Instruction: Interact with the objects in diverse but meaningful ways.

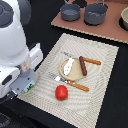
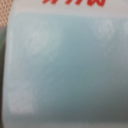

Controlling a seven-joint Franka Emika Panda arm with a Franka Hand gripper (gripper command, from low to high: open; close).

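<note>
Milk carton [image 2: 64,70]: fills wrist view, at pincer [image 1: 26,85]; clamped or apart, cannot tell. Tomato [image 1: 61,92], sausage [image 1: 82,65]: seemingly untouched.

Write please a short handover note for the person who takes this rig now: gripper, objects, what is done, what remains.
Gripper: low at the placemat's edge on the exterior view's left; open or shut cannot be told. The wrist view is filled by the milk carton, very close.
Tomato: on the placemat, near the fork.
Sausage: on the plate's edge, beside the white bottle-like piece.
Done: nothing can be confirmed.
Left: check the carton, then continue.
</note>
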